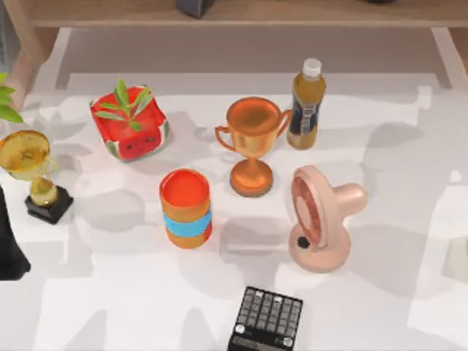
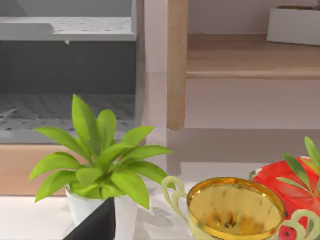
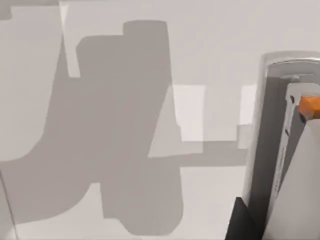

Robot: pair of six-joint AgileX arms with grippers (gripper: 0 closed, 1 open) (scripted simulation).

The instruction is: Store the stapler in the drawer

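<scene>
Much bare table (image 1: 110, 307) front-left, calculator (image 1: 267, 322) cut off by image edge

Top overhead; left wrist shares gold trophy (image 1: 29, 157).

Glossy metallic trophy (image 1: 251, 139); smooth plastic fan (image 1: 322, 219); wooden shelf (image 1: 241, 13).

The left arm (image 1: 11, 241) shows as a dark shape at about nine o'clock on the top view's edge, low over the surface. A black corner of its end effector (image 2: 95, 225) juts into the left wrist view; the fingers' state can't be made out.
</scene>
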